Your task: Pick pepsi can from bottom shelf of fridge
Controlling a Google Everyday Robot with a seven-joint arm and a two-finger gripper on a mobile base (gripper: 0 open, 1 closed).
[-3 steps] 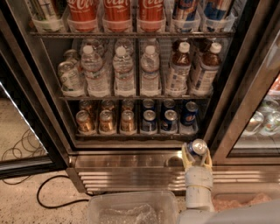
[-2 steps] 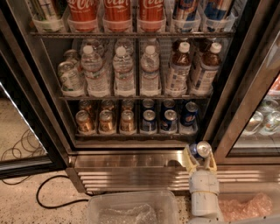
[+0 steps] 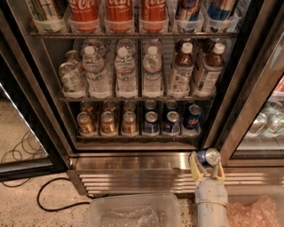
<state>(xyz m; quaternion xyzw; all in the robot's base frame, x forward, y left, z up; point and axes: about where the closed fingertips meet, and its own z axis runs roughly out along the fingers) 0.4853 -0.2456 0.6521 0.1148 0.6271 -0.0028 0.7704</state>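
gripper: my gripper [image 3: 207, 163] is low right, outside the fridge [image 3: 230, 84], in front of its steel base panel and just beside the right door frame.
grip state: fingers [image 3: 194, 162] clamped on the pepsi can [image 3: 209, 156], one on each side, spread only as wide as the can.
can pose: tilted, with the silver top facing up toward the camera and the blue body between my fingers. It seems to touch nothing but my gripper.
why held so: a side grip across the body suits a short round can. I judge it sits below and clear of the rack so it can't knock the others.
bottom shelf: bottom shelf [image 3: 137, 137] carries gold cans [image 3: 106, 123] on the left and blue cans [image 3: 171, 122] on the right. They stand upright in close lanes, so the front one is reachable.
source slot: can't tell which lane mine came from.
upper racks: bottles [image 3: 126, 73] and Coke cans [image 3: 117, 9] stand in trays, well apart from my gripper.
floor: clear bin [image 3: 133, 212] sits just left of my arm.
progress: pick looks done, since the can is off the shelf and in my grip.
risk: smooth, tilted can could slip if the clamp eases.
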